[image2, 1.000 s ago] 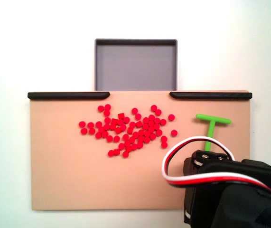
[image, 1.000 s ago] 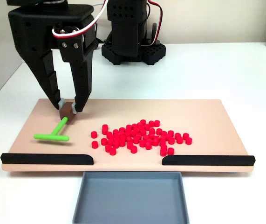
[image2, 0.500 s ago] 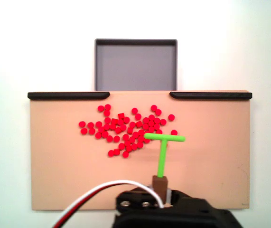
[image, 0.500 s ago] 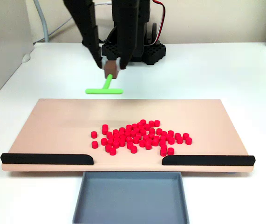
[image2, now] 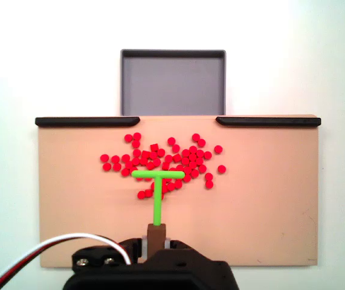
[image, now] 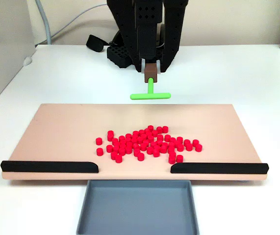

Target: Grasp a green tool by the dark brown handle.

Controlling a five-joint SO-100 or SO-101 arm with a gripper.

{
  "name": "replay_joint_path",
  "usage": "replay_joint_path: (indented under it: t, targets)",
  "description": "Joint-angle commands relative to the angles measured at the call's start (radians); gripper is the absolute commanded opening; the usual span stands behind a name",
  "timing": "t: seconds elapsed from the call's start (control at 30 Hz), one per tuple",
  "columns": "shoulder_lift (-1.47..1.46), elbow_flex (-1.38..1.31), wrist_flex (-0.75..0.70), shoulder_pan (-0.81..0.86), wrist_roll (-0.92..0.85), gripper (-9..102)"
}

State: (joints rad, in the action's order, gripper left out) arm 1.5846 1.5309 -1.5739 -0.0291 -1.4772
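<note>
The black two-finger gripper [image: 151, 70] was pinched on the small dark brown cube-shaped handle [image: 151, 77], one finger against each side face, and held the bright green T-shaped tool [image: 150, 93] clear of the tan rectangular board [image: 56, 127]. In a fixed view the tool hung with its thin stem pointing toward the camera and its crossbar level at the near end, above the board. In a fixed view from above, the crossbar [image2: 157, 174] lay over the near side of the cluster of small red cylinders [image2: 178, 160]. The tool appeared light and rigid, probably moulded plastic; the thin stem would likely offer little surface and could pivot in a grip, so the flat-sided cube was the correct place to take hold. The smooth faces might slip if the grip were slack. The contact between pads and cube was partly hidden by the fingers, and how deep the cube sat could not be confirmed. The arm body was cut off by the frame edges in both fixed views.
</note>
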Motion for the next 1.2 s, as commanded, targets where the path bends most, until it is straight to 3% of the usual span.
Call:
replay_joint_path:
  t: [0.0,0.33,1.17]
  targets:
    - [0.032,-0.014,0.002,0.008,-0.006,0]
    - [0.034,-0.014,0.002,0.057,-0.071,0]
    - [0.037,-0.012,0.002,0.032,-0.015,0]
